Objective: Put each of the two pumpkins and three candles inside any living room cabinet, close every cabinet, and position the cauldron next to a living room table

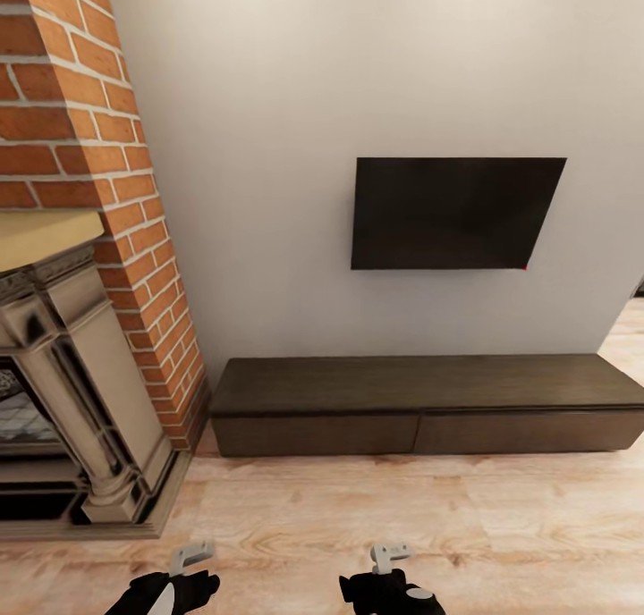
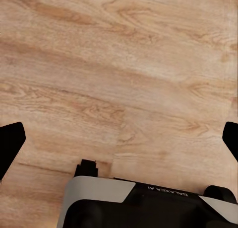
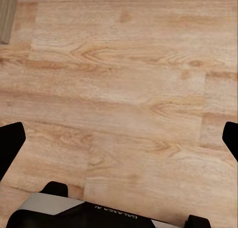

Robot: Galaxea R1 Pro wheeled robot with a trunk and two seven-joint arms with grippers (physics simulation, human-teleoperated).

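"GALAXEA" on robot base (image 3: 114, 215), partly legible on base, left wrist view

Light wood floor (image 1: 376, 517) carries the closed dark cabinet (image 1: 429, 405).

A living room of a home is shown. A black TV (image 1: 456, 213) is mounted on the plain white wall (image 1: 268, 150) in the middle of the frame. Below it, a long low dark-brown cabinet (image 1: 429, 405) is placed against the wall. At the left, a red-brick fireplace column (image 1: 89, 150) is seen. The floor (image 1: 402, 526) is covered with light wood.
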